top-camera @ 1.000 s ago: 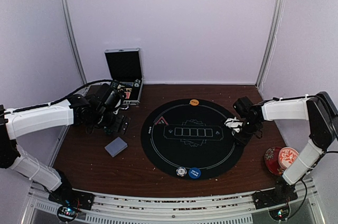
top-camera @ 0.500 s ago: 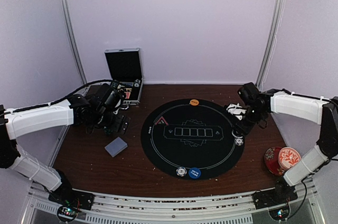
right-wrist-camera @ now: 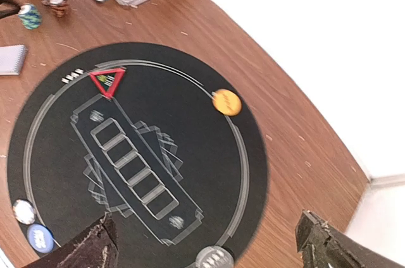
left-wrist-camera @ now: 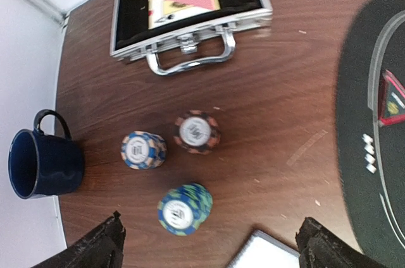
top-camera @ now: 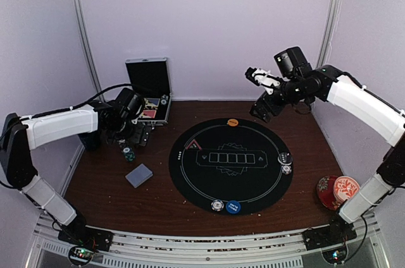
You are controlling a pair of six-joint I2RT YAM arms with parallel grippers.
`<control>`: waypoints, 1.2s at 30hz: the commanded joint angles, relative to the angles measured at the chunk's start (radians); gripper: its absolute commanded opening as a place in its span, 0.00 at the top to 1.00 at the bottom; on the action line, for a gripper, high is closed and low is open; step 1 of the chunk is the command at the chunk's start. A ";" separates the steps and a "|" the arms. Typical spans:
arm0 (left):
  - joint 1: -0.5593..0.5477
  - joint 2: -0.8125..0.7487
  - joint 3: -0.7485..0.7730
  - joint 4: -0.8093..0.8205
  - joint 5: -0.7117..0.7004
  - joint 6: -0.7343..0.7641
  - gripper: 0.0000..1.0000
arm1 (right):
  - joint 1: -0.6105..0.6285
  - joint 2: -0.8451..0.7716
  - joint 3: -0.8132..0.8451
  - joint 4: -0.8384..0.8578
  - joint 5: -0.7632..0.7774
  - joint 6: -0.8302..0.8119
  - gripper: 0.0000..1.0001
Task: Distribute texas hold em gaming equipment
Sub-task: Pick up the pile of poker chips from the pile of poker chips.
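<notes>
- Right gripper (top-camera: pixel 256 94) had risen from the mat's (top-camera: pixel 196 182) 3 o'clock rim to hang high near 1 o'clock, fingers spread wide and empty.
- Two pale chip stacks (top-camera: pixel 286 168) lay at that 3 o'clock rim.
- Left gripper (left-wrist-camera: pixel 211 250) hovered wide apart, holding nothing, above three stacks on the wood: teal stack (left-wrist-camera: pixel 184 208), blue stack (left-wrist-camera: pixel 143 150), brown stack (left-wrist-camera: pixel 197 132).
- On the mat sat one orange button (top-camera: pixel 233 122) at 12 o'clock and one red triangle (top-camera: pixel 192 145) at 10.
- One white stack (top-camera: pixel 218 205) and one blue button (top-camera: pixel 233 207) sat together at 6.
- One card deck (top-camera: pixel 139 175) lay off the mat at 8 o'clock.
</notes>
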 commanded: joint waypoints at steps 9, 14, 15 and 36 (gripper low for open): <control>0.278 0.177 0.129 -0.011 0.184 -0.027 0.02 | 0.117 0.019 -0.191 0.232 0.109 0.050 0.00; 0.341 0.235 0.170 -0.005 0.234 -0.030 0.04 | 0.120 0.026 -0.226 0.261 0.124 0.051 0.00; 0.345 0.247 0.178 -0.005 0.244 -0.025 0.05 | 0.120 0.030 -0.227 0.261 0.129 0.051 0.00; 0.440 0.309 0.135 0.078 0.360 -0.001 0.15 | 0.124 0.068 -0.254 0.286 0.181 0.051 0.00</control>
